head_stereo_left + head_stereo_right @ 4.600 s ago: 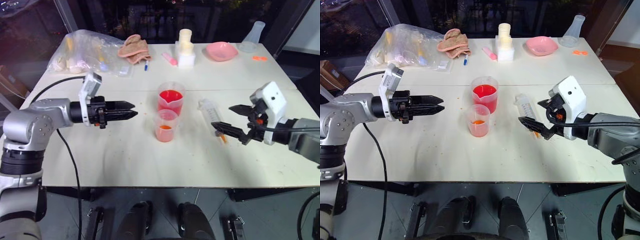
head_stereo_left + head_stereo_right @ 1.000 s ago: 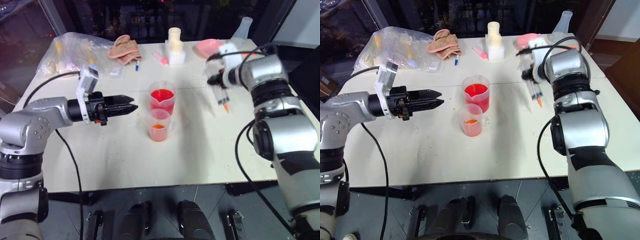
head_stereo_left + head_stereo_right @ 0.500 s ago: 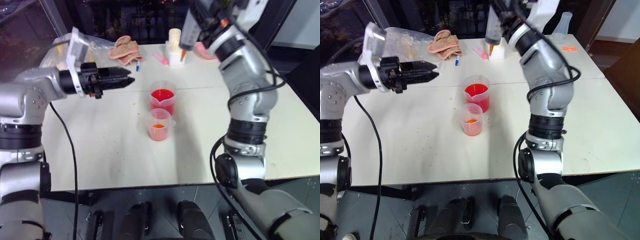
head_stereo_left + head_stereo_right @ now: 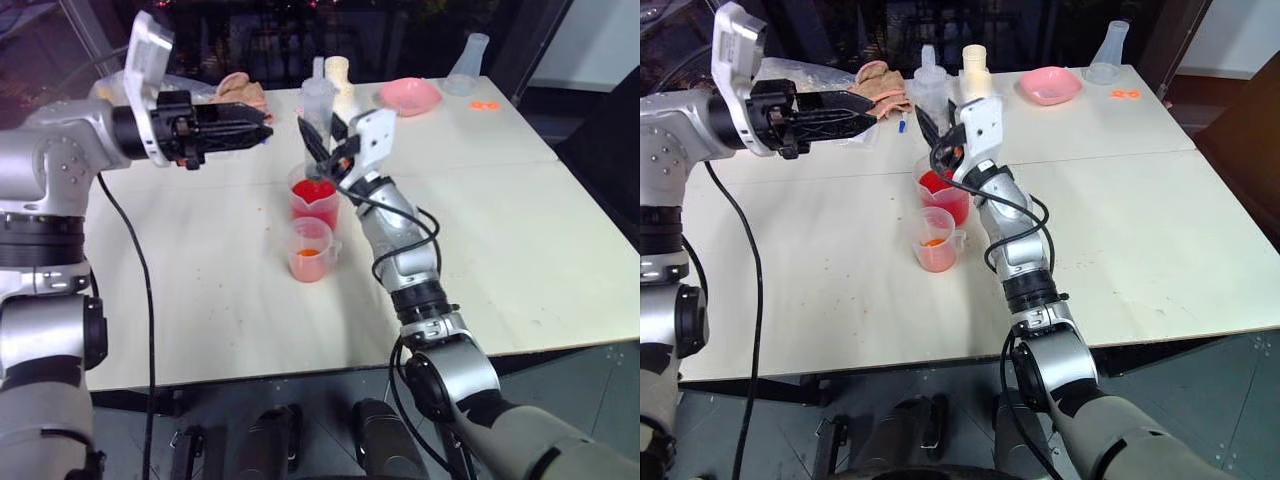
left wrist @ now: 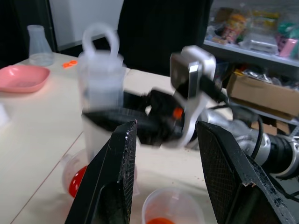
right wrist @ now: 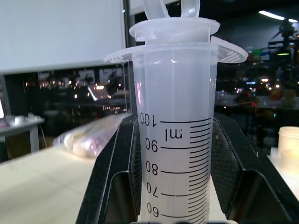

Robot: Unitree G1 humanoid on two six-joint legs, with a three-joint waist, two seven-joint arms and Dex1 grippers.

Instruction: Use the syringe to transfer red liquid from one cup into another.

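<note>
On my left, I have the left gripper (image 4: 262, 131) raised above the table (image 4: 520, 230), pointing level toward the middle with its two black fingers (image 5: 119, 186) spread apart and nothing between them. Just past its tips stands the syringe (image 4: 317, 108), upright over the taller cup (image 4: 314, 196), pinched by the right gripper (image 4: 322, 148), whose fingers (image 6: 117, 177) press against both sides of the barrel (the wrist view puts the printed graduations right in front of me, with the white plunger ring at the top). I cannot tell whether the syringe's lower end reaches the red liquid (image 4: 314, 190) in that cup. The smaller cup (image 4: 309, 250) sits just in front of the taller one, touching or nearly so, with a shallow orange-red layer at its bottom. Further right, at the table's far edge, I see a pink bowl (image 4: 408, 95) and a clear flask (image 4: 468, 62).
</note>
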